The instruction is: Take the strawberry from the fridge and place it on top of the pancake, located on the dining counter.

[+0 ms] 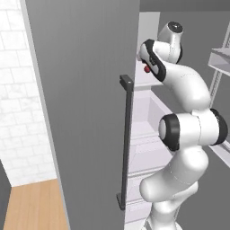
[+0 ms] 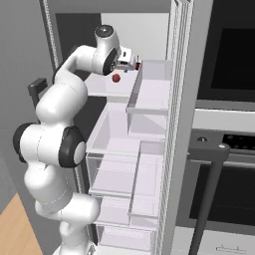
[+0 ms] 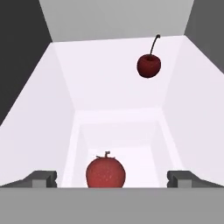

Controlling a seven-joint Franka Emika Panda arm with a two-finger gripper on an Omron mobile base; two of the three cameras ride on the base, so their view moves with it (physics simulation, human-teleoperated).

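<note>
Red strawberry sits unlabelled below wide-spread fingers on fridge shelf.

A white shelf is seen inside the open fridge. On the shelf, a strawberry is set near its front edge. A cherry with a dark stem is placed farther back from the strawberry, well apart from it, toward the rear wall.
</note>
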